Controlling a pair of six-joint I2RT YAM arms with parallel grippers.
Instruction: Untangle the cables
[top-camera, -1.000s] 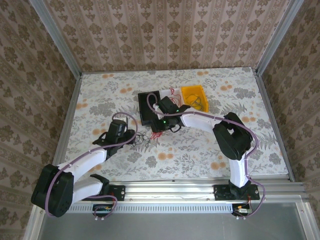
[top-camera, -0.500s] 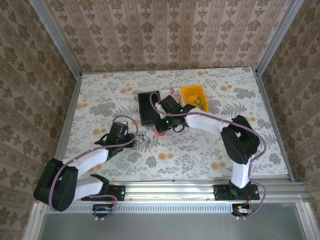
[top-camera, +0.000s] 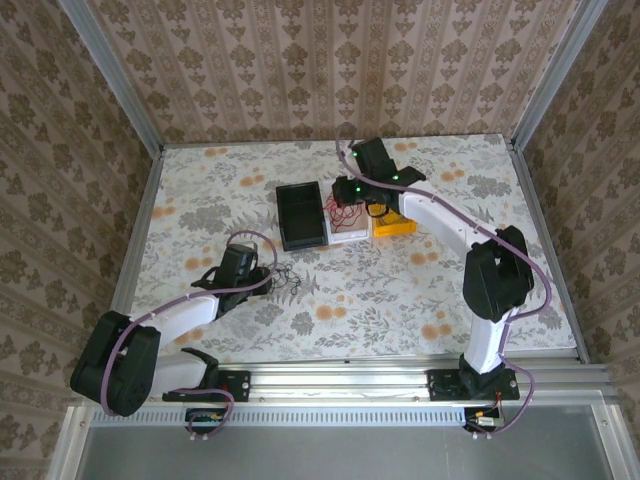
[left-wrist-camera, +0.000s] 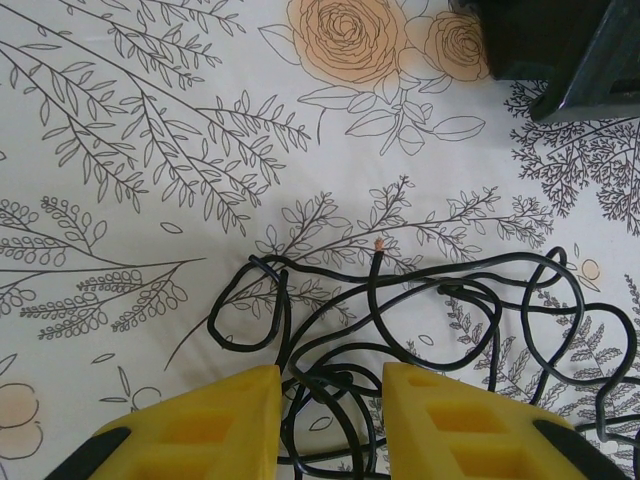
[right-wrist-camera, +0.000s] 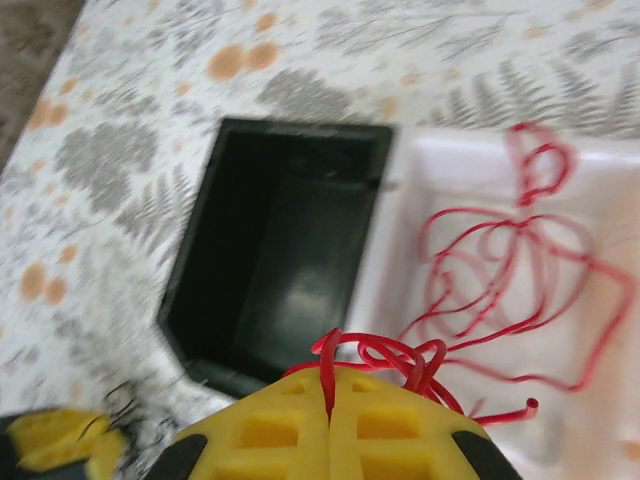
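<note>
Right gripper (right-wrist-camera: 328, 405) pinched together on red cable (right-wrist-camera: 385, 352), above white bin (right-wrist-camera: 450, 152) beside black bin (right-wrist-camera: 300, 265), toward table's far edge. Left gripper (left-wrist-camera: 330, 400) fingers apart, straddling dark cable (left-wrist-camera: 450, 292) on table (left-wrist-camera: 130, 330).

The right hand (right-wrist-camera: 328, 398) moved from the black bin's (right-wrist-camera: 270, 250) near edge to its right. It now pinches the red cable (right-wrist-camera: 380, 352).
</note>
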